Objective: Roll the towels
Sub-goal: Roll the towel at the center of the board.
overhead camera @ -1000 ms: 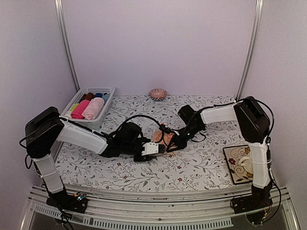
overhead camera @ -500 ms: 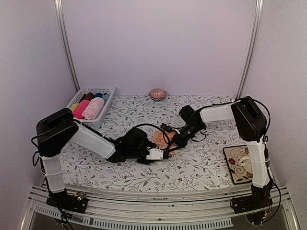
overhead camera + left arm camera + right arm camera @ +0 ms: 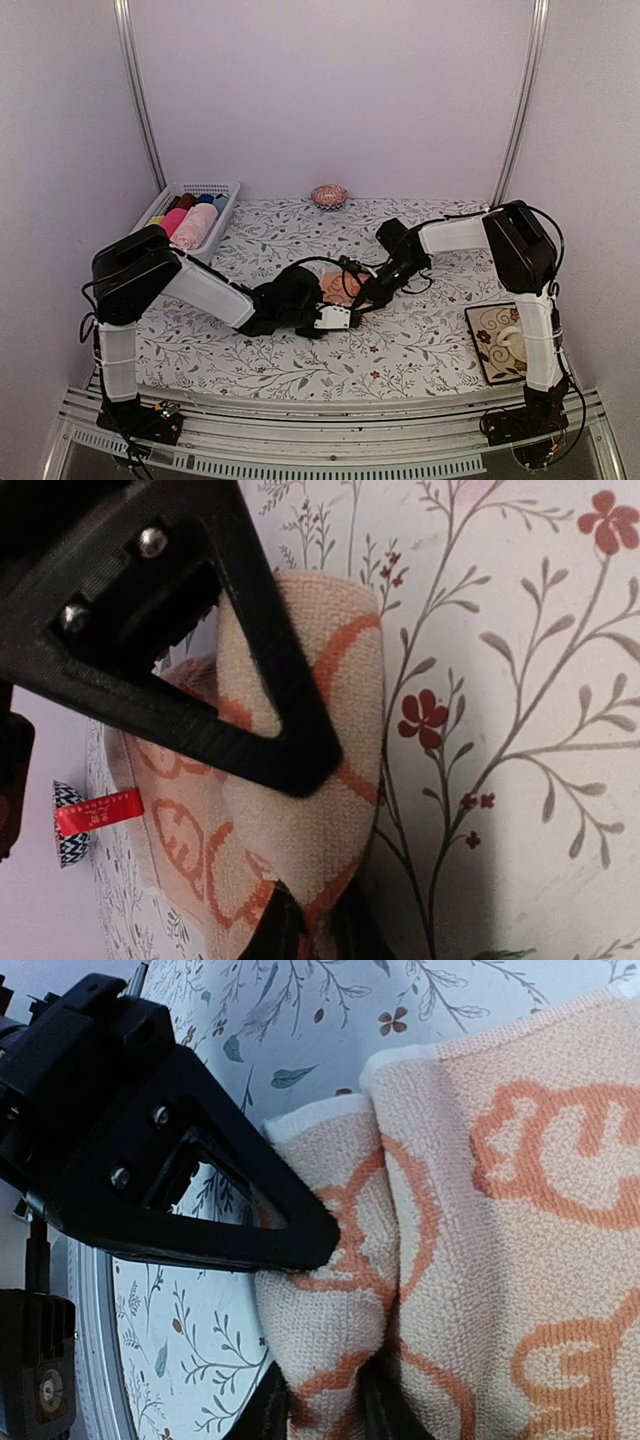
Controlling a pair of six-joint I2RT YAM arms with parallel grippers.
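From above, the peach towel (image 3: 338,286) lies mid-way across the floral table (image 3: 420,345), between the left gripper (image 3: 343,314) and the right gripper (image 3: 363,297).

Left wrist: the left gripper (image 3: 300,840) pinches the towel's rolled edge so the curl cannot open.

Right wrist: the right gripper (image 3: 315,1330) is opening around a fold, probably to let it go.

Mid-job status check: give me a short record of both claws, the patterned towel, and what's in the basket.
left claw: shut on a fold of the peach cloth towel with orange swirl pattern
right claw: opening around another fold of the same towel
towel state: bunched in thick folds at mid-table, not yet a tidy roll
light pink rolled towel: lying in the white plastic basket, far left corner
basket extras: a bright magenta roll and darker rolls beside it
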